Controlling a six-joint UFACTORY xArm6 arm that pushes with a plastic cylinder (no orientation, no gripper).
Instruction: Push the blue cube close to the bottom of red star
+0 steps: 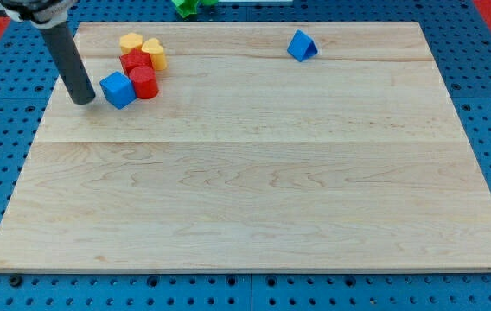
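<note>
Trouble loomed near the wooden table's (254,190) top-left corner: my tip (84,100), jawless, sat just left of the blue cube (117,90), which touched a red cylinder (144,83) below the red star (133,62); pushing risked scattering them.

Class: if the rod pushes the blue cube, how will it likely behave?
The blue cube probably slides rather than rolls, given its flat faces. My tip sits at its left, so it may jam against the touching red cylinder.
</note>
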